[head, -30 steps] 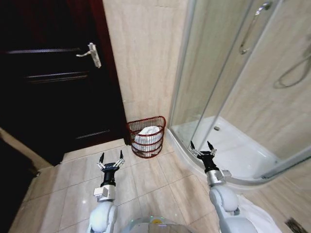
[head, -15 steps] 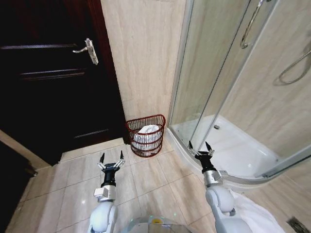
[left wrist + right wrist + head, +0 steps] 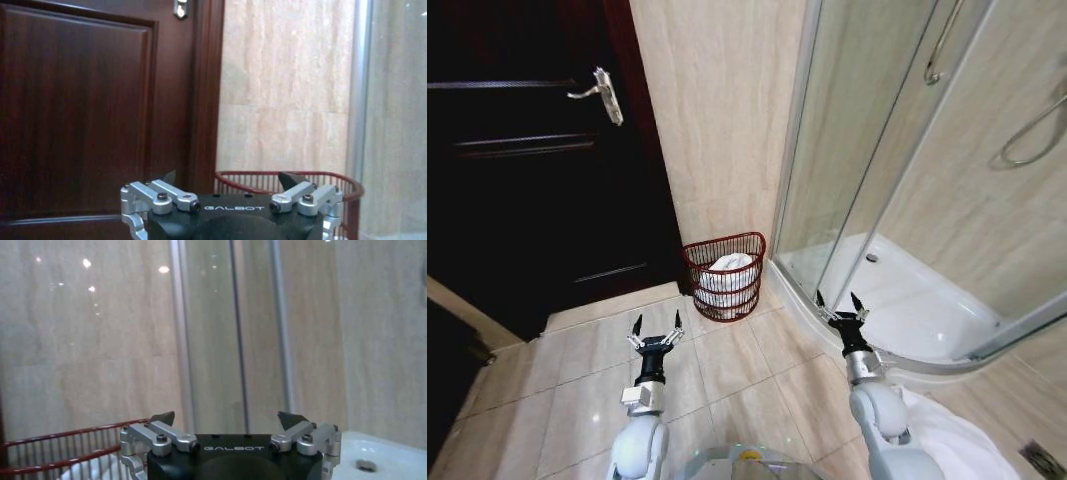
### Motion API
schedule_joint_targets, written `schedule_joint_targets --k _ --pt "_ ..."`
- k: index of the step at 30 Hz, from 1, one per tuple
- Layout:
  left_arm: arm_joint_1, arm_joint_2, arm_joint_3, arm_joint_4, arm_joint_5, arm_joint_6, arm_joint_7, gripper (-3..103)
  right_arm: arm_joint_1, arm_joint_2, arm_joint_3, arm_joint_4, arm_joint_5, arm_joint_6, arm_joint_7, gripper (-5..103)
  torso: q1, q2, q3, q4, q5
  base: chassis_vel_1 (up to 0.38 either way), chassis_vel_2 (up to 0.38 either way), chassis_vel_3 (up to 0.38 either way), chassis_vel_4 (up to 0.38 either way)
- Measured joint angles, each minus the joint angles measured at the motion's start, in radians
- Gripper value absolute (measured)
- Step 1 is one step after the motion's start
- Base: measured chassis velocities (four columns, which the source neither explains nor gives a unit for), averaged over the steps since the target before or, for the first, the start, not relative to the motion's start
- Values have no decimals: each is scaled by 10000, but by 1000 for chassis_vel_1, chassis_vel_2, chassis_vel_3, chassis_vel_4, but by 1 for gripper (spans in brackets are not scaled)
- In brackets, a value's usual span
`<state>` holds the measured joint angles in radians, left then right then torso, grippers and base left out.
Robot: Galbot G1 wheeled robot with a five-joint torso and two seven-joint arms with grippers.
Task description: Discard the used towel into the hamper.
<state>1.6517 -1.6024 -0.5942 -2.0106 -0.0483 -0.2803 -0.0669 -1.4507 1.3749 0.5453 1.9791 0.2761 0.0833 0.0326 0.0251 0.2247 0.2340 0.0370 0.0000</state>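
The hamper (image 3: 726, 275) is a small round reddish-brown wire basket on the tiled floor against the beige wall, between the dark door and the shower. A white towel (image 3: 729, 270) lies bunched inside it. My left gripper (image 3: 656, 326) hovers open and empty over the floor, short of the hamper and to its left. My right gripper (image 3: 838, 304) is open and empty too, near the shower's curved base, right of the hamper. The hamper's rim (image 3: 333, 176) rises beyond the left gripper (image 3: 228, 181), and its wires (image 3: 60, 445) and the towel (image 3: 93, 470) appear beside the right gripper (image 3: 227, 420).
A dark wooden door (image 3: 527, 170) with a metal handle (image 3: 599, 92) stands at the left. The glass shower enclosure (image 3: 907, 180) with its white tray (image 3: 907, 320) takes up the right. A white cloth (image 3: 957, 440) lies on the floor at the lower right.
The whole head view has shifted, so the camera moved; the door handle sits higher and farther left. Both grippers stay open and hold their places relative to the body.
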Motion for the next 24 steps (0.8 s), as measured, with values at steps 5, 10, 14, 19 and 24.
schedule_joint_targets --k 5,10,14,19,24 --pt "-56 -14 4 23 -3 -62 0 100 -73 13 -5 -2 -5 29 130 100 -57 -187 -132 1 1 -61 -60 -59 -48" --pt "-131 -29 -13 117 -23 -286 0 100 -277 180 73 -22 -22 151 302 100 -75 -280 -206 -4 1 -58 -63 -49 -71" --pt "-138 -29 -3 202 -33 -366 4 100 -517 272 3 -20 -42 228 591 100 -77 -291 -218 2 0 0 0 0 0" --pt "-138 -44 7 224 -33 -375 23 100 -694 320 -15 -78 -174 429 774 100 -75 -285 -213 2 0 0 0 0 0" --pt "-136 -21 2 226 -36 -351 41 100 -977 368 -26 -129 -599 887 1044 100 -67 -263 -199 1 0 0 0 0 0"
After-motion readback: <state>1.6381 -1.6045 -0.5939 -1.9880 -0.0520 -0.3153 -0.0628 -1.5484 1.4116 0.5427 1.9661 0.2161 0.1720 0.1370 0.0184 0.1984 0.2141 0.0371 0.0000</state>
